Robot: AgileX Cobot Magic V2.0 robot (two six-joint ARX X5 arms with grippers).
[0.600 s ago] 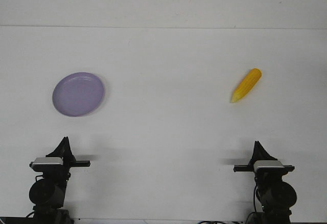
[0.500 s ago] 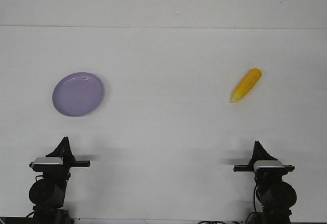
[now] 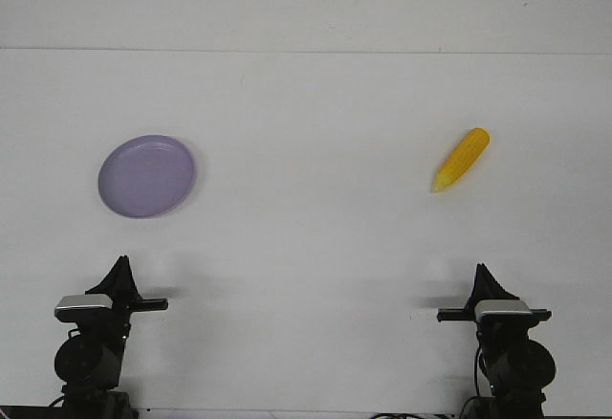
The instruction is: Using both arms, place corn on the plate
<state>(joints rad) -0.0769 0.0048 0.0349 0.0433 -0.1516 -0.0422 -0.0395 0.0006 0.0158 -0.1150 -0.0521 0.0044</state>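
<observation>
The yellow-orange corn (image 3: 461,159) lies on the white table at the right, its pointed end toward the near left. The lavender plate (image 3: 146,175) sits at the left, empty. My left gripper (image 3: 120,273) is at the near left edge, below the plate and well apart from it. My right gripper (image 3: 481,277) is at the near right edge, below the corn and well apart from it. Both grippers point away from the camera with their tips together, holding nothing.
The white table (image 3: 306,237) runs back to a seam (image 3: 306,52) with the white wall. Nothing else stands on it.
The left arm has not moved. The corn, the plate and the right arm have not moved.
</observation>
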